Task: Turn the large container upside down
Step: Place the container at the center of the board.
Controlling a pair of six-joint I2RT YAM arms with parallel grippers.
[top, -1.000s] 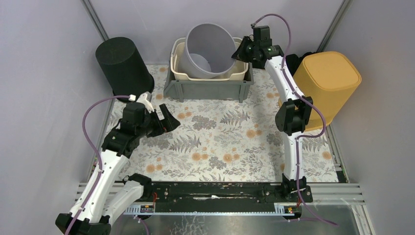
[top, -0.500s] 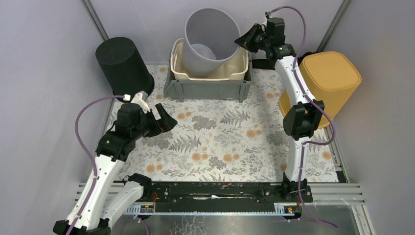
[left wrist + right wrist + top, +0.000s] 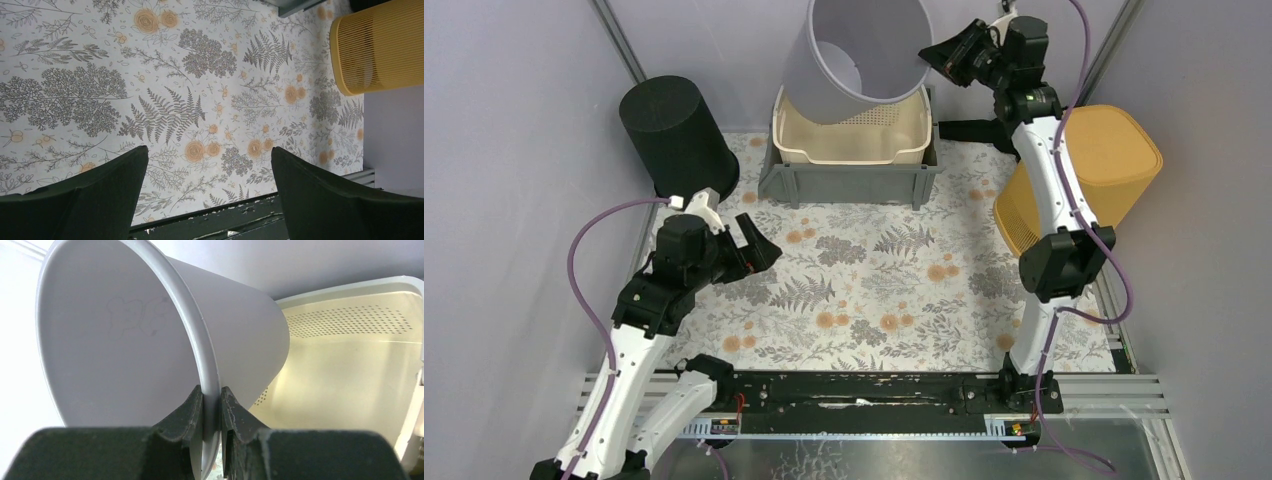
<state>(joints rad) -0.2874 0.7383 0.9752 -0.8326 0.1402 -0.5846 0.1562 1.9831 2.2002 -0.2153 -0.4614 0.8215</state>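
The large grey container (image 3: 854,50) hangs tilted above the cream basket (image 3: 849,157) at the back of the table, its open mouth facing up and toward the front. My right gripper (image 3: 927,52) is shut on its rim at the right side. In the right wrist view the two fingers of that gripper (image 3: 211,392) pinch the rim, with the container's inside (image 3: 115,340) to the left and the basket (image 3: 345,365) below right. My left gripper (image 3: 759,245) hovers open over the floral mat at the left; the left wrist view shows nothing between the jaws of the left gripper (image 3: 209,150).
The cream basket sits inside a grey crate (image 3: 849,185). A black bin (image 3: 674,130) stands upside down at the back left. A yellow bin (image 3: 1094,170) stands upside down at the right edge, and this yellow bin (image 3: 380,45) also shows in the left wrist view. Walls close in on three sides.
My right arm has raised the grey container out of the basket and tipped it further. The left arm has drifted slightly toward the left, still open.
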